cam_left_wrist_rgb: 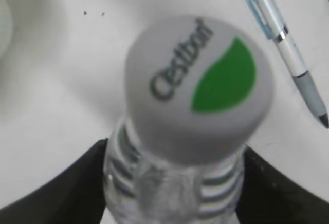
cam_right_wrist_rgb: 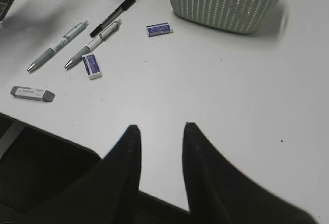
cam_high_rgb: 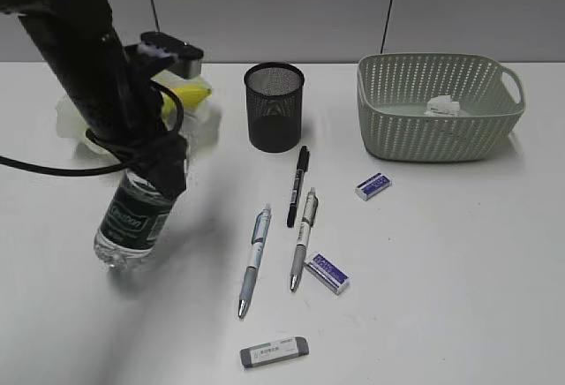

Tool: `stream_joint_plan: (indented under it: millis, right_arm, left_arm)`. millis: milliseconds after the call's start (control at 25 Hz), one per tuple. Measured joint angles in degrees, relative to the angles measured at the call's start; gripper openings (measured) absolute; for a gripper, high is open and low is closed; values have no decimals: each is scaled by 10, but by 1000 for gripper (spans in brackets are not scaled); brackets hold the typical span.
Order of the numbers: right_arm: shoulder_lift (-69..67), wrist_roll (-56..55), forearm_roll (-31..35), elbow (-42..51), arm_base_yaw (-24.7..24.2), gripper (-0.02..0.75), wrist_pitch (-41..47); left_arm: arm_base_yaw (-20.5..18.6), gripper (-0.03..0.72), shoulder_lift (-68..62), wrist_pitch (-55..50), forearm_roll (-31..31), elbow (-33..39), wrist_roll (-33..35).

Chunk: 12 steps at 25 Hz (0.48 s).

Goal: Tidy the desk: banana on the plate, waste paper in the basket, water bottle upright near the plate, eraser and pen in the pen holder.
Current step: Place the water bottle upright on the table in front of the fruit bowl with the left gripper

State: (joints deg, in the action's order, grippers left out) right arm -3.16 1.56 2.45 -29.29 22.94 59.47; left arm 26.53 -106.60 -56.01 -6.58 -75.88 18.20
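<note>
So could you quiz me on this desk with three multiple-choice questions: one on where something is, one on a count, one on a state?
1. Where is the crumpled paper?
A. in the green basket
B. in the black mesh cup
C. beside the pens

2. How many erasers lie on the desk?
A. one
B. two
C. three

3. What is the water bottle doing?
A. lying flat, untouched
B. held tilted by the left gripper
C. standing in the basket

Answers: 1 A, the white wad shows inside the basket. 2 C, two white-and-blue ones, one grey. 3 B, the jaws clamp its neck and it leans.
</note>
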Motion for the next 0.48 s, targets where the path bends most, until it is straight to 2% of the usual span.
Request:
stream_joint_plan:
  millis: [120,240,480]
  right_arm:
    - [0,0,0,0,0,237,0]
    - [0,0,0,0,0,237,0]
    - [0,-1,0,0,0,237,0]
  left_arm:
    - [0,502,28,4,-15,3,0]
    - [1,503,62,39,-24,43,0]
    - [1,503,177,212,-41,204,0]
